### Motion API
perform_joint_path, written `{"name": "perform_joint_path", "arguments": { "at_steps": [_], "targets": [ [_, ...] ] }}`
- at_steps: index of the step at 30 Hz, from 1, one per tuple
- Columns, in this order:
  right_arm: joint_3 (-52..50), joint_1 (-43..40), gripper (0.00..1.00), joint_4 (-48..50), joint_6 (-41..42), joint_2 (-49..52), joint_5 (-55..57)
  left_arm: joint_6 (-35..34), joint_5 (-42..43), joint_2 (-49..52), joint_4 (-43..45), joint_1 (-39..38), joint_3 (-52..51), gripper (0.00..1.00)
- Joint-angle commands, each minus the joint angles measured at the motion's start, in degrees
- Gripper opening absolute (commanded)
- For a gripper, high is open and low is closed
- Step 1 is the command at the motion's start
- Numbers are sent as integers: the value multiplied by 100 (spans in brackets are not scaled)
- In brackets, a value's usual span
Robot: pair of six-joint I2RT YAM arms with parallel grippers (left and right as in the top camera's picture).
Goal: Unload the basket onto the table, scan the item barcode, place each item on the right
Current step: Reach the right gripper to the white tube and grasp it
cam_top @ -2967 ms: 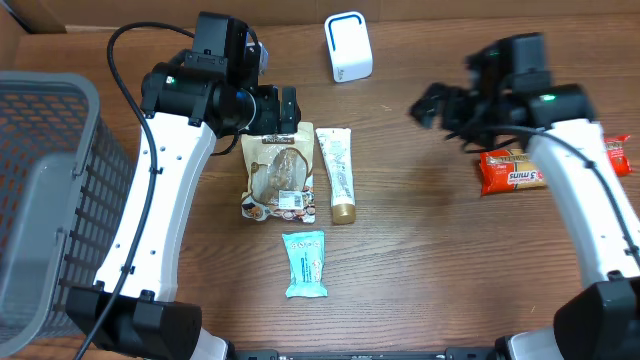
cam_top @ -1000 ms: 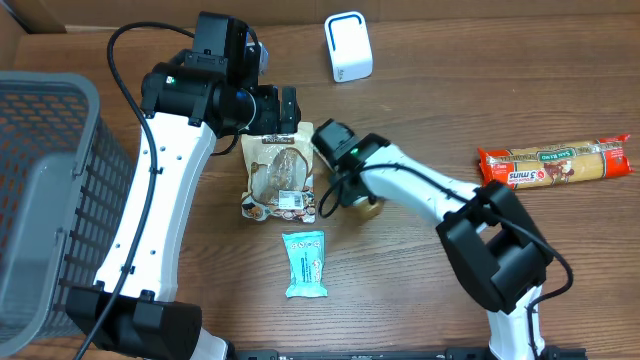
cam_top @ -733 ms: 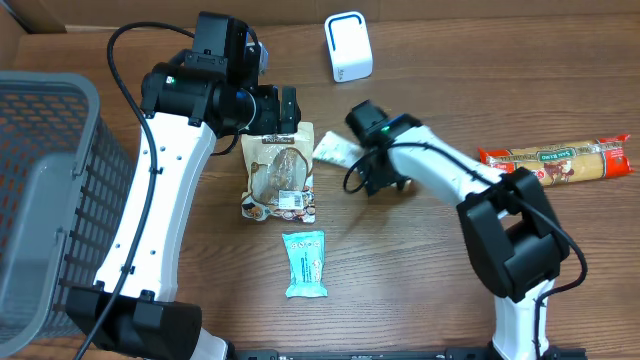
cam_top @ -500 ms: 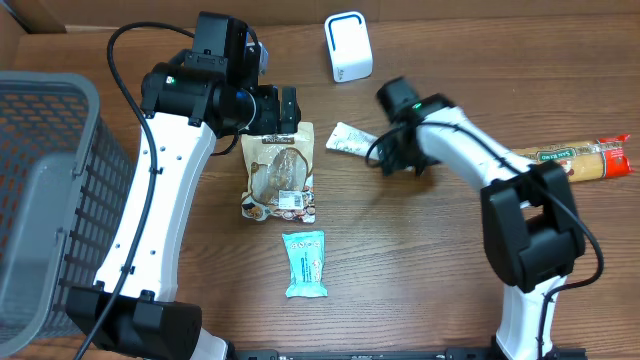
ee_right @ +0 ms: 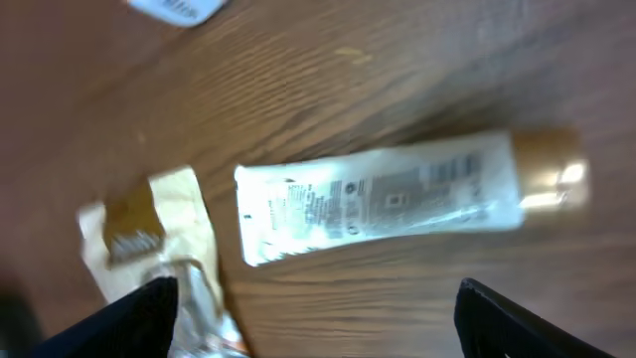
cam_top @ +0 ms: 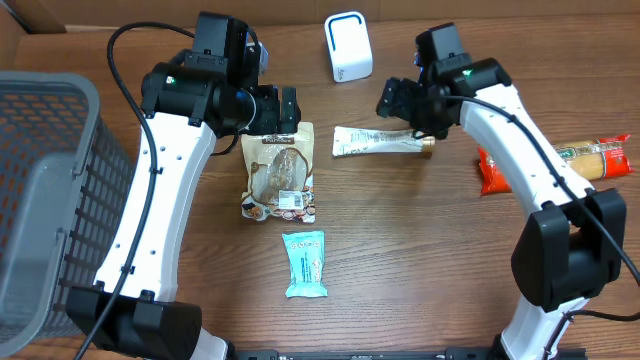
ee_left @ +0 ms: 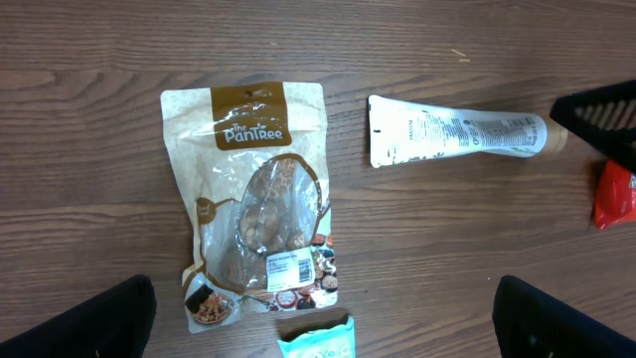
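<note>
Both pincers open and empty: left gripper over the pouch, right gripper at the cap end of the tube, which lies flat near the scanner. Step: pickup. Next — grip tube, face barcode to scanner.

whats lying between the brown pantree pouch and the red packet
A white tube with a gold cap lies on its side between the pouch and the red packet, cap toward the packet. The left wrist view shows it.
</note>
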Motion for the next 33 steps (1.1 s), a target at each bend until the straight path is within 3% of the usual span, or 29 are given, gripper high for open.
{"name": "perform_joint_path", "arguments": {
  "at_steps": [1,3,7,14,17,20,28,33],
  "targets": [
    [-372,367,91,52,2922,31,1029,-72,-35,50,9,20,31,99],
    [-608,573,97,109,3974,107,1537,-72,-35,50,9,20,31,100],
    [-986,831,97,389,5184,304,1998,-72,-35,50,11,20,31,100],
    [-1414,890,93,1469,5337,597,2017,-72,-35,50,9,20,31,99],
    [-1488,883,84,1604,5226,737,2013,-72,-35,50,9,20,31,100],
    [-1499,879,80,1585,4387,789,1978,-72,-35,50,9,20,31,99],
    [-1386,800,80,1185,275,765,662,-72,-35,50,11,20,31,100],
    [-1025,481,87,195,-1075,754,-90,-72,-35,50,9,20,31,100]
  ]
}}
